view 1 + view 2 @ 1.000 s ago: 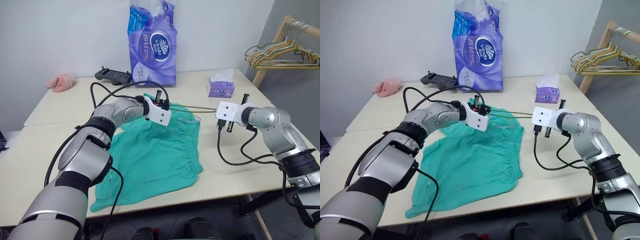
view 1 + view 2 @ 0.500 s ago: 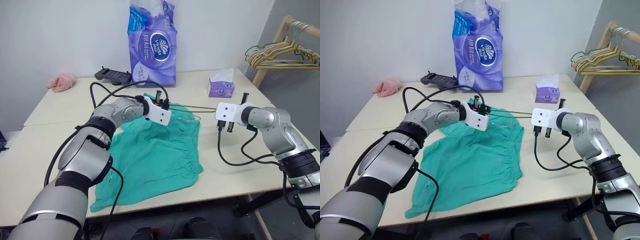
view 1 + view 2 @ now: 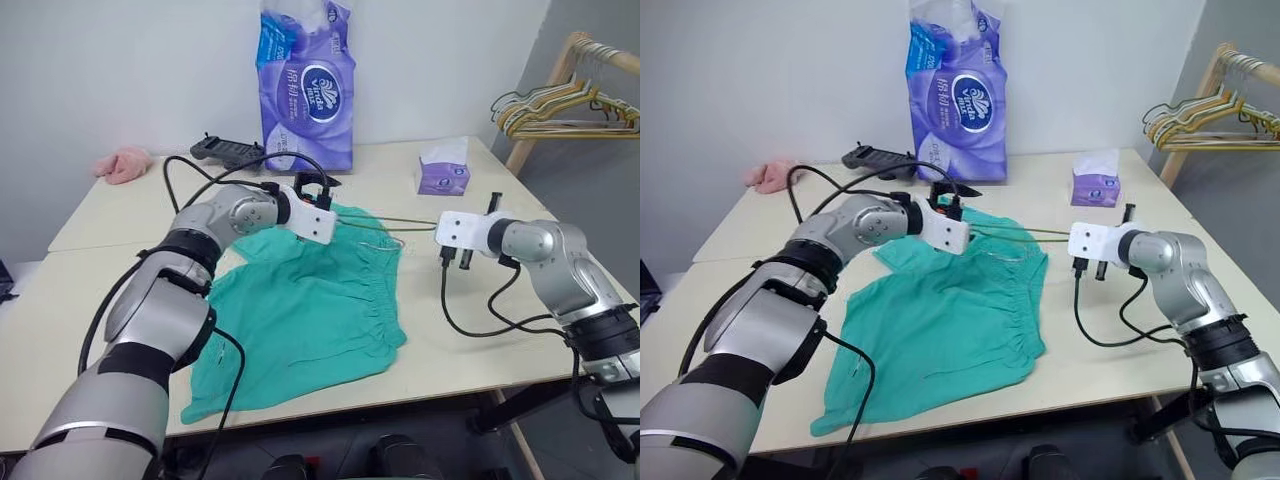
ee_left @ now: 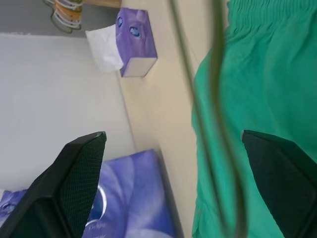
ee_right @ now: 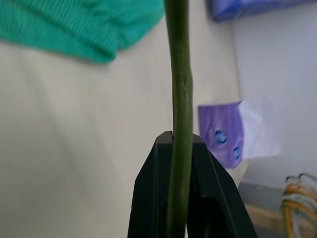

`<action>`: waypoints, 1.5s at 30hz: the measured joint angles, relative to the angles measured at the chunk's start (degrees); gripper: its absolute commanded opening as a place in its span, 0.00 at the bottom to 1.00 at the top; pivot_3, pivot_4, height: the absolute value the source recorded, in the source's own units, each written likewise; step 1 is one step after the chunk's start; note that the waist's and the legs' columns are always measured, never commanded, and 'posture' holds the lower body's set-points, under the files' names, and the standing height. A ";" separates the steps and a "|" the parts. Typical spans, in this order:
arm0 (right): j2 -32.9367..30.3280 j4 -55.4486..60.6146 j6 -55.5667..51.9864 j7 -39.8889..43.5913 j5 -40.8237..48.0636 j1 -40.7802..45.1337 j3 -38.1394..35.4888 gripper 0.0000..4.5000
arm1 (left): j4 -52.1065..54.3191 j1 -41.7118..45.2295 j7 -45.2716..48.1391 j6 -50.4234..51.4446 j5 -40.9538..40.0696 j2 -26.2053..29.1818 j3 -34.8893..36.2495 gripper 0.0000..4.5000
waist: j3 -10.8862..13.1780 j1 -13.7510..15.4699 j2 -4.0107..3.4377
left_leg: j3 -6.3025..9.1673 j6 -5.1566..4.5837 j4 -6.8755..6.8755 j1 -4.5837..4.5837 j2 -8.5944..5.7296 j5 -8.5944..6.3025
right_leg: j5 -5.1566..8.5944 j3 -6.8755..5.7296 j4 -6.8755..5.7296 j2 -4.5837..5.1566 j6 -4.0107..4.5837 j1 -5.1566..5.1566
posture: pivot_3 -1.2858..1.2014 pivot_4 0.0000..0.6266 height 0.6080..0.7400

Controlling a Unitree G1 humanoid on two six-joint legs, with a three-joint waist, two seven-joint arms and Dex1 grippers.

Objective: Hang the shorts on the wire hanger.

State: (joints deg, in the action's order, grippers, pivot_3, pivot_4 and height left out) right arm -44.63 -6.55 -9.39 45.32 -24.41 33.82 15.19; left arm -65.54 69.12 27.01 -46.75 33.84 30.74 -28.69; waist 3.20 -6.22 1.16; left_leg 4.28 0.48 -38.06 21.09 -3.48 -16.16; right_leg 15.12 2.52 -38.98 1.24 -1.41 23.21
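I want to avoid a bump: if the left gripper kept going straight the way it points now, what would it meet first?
Probably the wire hanger: its wires run between the left gripper's open jaws, just ahead. Beyond them lie the shorts and bare table, then the tissue box. Depth is hard to judge.

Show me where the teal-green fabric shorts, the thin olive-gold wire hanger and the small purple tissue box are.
teal-green fabric shorts (image 3: 310,300), left eye view, middle of the flat cloth.
thin olive-gold wire hanger (image 3: 395,220), left eye view, its straight wire.
small purple tissue box (image 3: 1095,187), right eye view, its front face.
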 measured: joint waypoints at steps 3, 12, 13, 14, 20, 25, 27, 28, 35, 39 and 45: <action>-2.38 0.18 0.32 0.48 1.02 -1.94 -1.11 0.00 | 1.54 -0.57 3.31 -0.98 -2.94 1.42 1.70 1.00 | 0.00 0.17 0.00 | 0.01 0.00 -0.01 0.00 0.00 0.00 | 0.00 -0.02 -0.01 0.00 0.00 0.00 | 0.47 0.05 1.00; -5.70 6.10 -6.87 5.55 11.12 -9.64 -10.33 0.00 | 18.30 -15.65 35.03 18.19 -35.10 0.44 15.03 1.00 | -0.06 0.02 -0.04 | 0.04 -0.01 -0.08 0.02 0.04 0.00 | 0.00 -0.02 -0.05 -0.01 0.01 -0.03 | 0.47 0.02 1.00; -5.66 6.90 -8.32 6.29 12.62 -10.65 -11.32 0.00 | 21.31 -17.47 37.57 21.32 -37.75 0.68 15.78 1.00 | -0.06 -0.04 -0.03 | 0.06 0.00 -0.08 0.03 0.04 0.00 | 0.00 -0.03 -0.04 -0.01 0.01 -0.03 | 0.47 0.02 1.00; -5.67 8.73 -11.48 7.85 15.38 -12.47 -13.10 0.00 | 27.55 -20.86 40.98 26.52 -41.56 1.67 16.70 1.00 | -0.09 -0.12 -0.06 | 0.08 -0.01 -0.05 0.03 0.06 0.00 | 0.00 -0.01 -0.03 -0.01 0.01 -0.02 | 0.47 0.01 1.00; -8.02 16.39 -34.49 17.90 31.24 -23.90 -20.57 0.00 | 50.92 -36.90 44.18 48.22 -54.68 4.12 21.05 1.00 | -0.31 0.21 -0.08 | 0.18 -0.01 -0.18 0.00 0.06 0.00 | 0.00 -0.06 -0.05 -0.01 0.01 -0.11 | 0.47 0.01 1.00; -8.47 19.34 -51.77 22.24 44.92 -26.18 -25.98 0.00 | 61.61 -44.29 40.29 59.09 -59.49 4.37 23.86 1.00 | -0.52 0.90 -0.18 | 0.16 -0.02 -0.12 -0.18 0.07 -0.02 | 0.01 -0.05 0.00 -0.01 0.00 -0.28 | 0.47 0.03 1.00; -9.40 19.09 -60.05 23.43 50.53 -25.95 -27.71 0.00 | 64.60 -47.53 38.74 61.59 -59.89 4.58 24.37 1.00 | -0.52 1.18 -0.18 | 0.16 -0.02 -0.13 -0.20 0.06 -0.02 | 0.00 -0.06 0.02 -0.01 0.00 -0.32 | 0.48 0.04 1.00; -10.04 18.97 -62.88 23.87 52.53 -25.94 -27.90 0.00 | 66.13 -48.99 38.30 62.17 -59.93 4.69 24.38 1.00 | -0.52 1.29 -0.18 | 0.17 -0.02 -0.13 -0.22 0.06 -0.02 | 0.00 -0.06 0.04 -0.01 0.00 -0.36 | 0.48 0.05 1.00; -13.47 16.38 -72.06 26.69 62.78 -27.18 -27.45 0.00 | 75.13 -56.08 35.33 65.71 -60.78 5.61 25.41 1.00 | -0.41 2.45 -0.18 | 0.17 -0.13 -0.12 -0.55 0.06 -0.09 | 0.04 -0.12 0.28 -0.01 -0.04 -0.85 | 0.49 0.09 1.00; -16.24 14.75 -73.83 29.26 66.86 -30.22 -26.26 0.00 | 76.43 -59.40 34.83 66.37 -60.83 6.91 27.21 1.00 | -0.14 3.22 -0.25 | 0.15 -0.15 -0.09 -0.73 0.06 -0.10 | 0.19 -0.11 0.36 -0.01 -0.28 -1.04 | 0.49 0.11 1.00; -24.89 12.86 -76.12 34.69 71.07 -34.03 -19.32 0.00 | 79.69 -60.49 33.04 67.57 -61.22 6.62 28.09 1.00 | 0.44 4.56 -0.19 | 0.13 -0.15 -0.10 -0.78 0.07 -0.10 | 0.21 -0.12 0.49 -0.02 -0.32 -1.14 | 0.51 0.13 1.00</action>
State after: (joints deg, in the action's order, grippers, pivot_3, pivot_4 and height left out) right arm -69.51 6.31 -85.51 80.01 46.66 -0.22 -4.14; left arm 14.14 8.63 60.05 20.82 -27.38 37.35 -0.60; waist 3.64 -1.66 0.97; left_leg 4.41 0.33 -38.16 20.31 -3.41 -16.26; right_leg 15.33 2.40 -38.49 1.23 -1.74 22.07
